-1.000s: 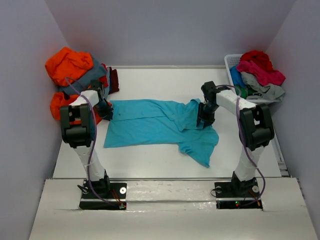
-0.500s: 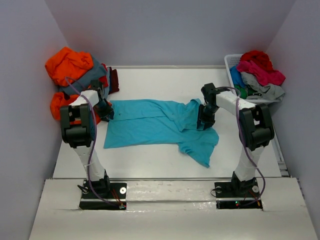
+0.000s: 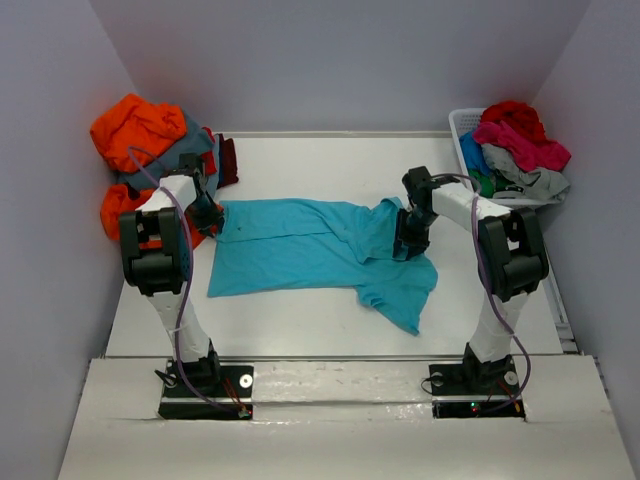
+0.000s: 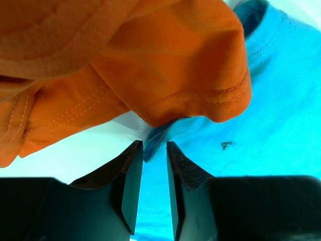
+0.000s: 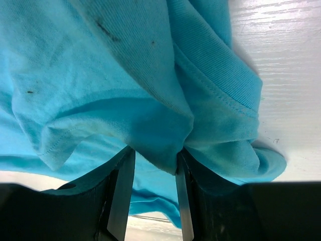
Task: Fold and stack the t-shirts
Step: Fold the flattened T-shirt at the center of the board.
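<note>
Right gripper: part open around a thick bunched fold of the turquoise t-shirt, which fills the gap between the dark fingers.
Left gripper: the dark, wedge-shaped fingers stand narrowly apart, with a sliver of turquoise edge at their tips. I cannot tell whether it is pinched.
Cloth at right fingers: fine ribbed knit with a stitched hem and a few dark specks.
Orange t-shirt: a soft rounded fold with a double-stitched hem, just beyond the left fingertips and overlapping the turquoise edge.
Turquoise t-shirt: lies mid-table between the arms, smooth at the left, creased and gathered at the right.
Table: white with a faint board grain.
Basket: white slatted plastic at the far right, heaped with crumpled red, pink and light grey shirts.
</note>
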`<state>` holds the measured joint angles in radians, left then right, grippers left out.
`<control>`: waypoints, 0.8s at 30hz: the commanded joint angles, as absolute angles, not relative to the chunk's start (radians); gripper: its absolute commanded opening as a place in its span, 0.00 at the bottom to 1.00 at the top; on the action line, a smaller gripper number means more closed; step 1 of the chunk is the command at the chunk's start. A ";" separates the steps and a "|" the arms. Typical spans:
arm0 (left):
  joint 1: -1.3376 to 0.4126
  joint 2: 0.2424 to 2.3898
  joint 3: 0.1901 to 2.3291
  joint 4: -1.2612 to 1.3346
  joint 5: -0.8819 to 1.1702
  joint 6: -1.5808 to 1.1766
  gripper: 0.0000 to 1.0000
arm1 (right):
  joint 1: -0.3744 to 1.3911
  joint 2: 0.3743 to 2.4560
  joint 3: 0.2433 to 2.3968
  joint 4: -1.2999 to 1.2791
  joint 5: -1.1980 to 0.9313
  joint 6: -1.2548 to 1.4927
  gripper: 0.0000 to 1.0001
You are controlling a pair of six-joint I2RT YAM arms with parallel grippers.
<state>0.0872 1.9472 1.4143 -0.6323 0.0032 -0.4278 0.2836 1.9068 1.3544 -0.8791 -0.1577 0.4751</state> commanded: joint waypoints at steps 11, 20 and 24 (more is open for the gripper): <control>0.092 1.916 1.430 -0.652 -0.006 -0.408 0.33 | 0.293 1.902 1.341 -0.848 -0.164 0.477 0.43; 0.092 1.928 1.414 -0.644 0.055 -0.396 0.27 | 0.293 1.910 1.347 -0.850 -0.166 0.479 0.43; 0.092 1.927 1.399 -0.638 0.072 -0.390 0.21 | 0.293 1.914 1.342 -0.844 -0.167 0.482 0.43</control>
<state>0.0872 1.9476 1.4143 -0.6357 0.0490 -0.4091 0.2836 1.9095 1.3437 -0.8696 -0.1581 0.4755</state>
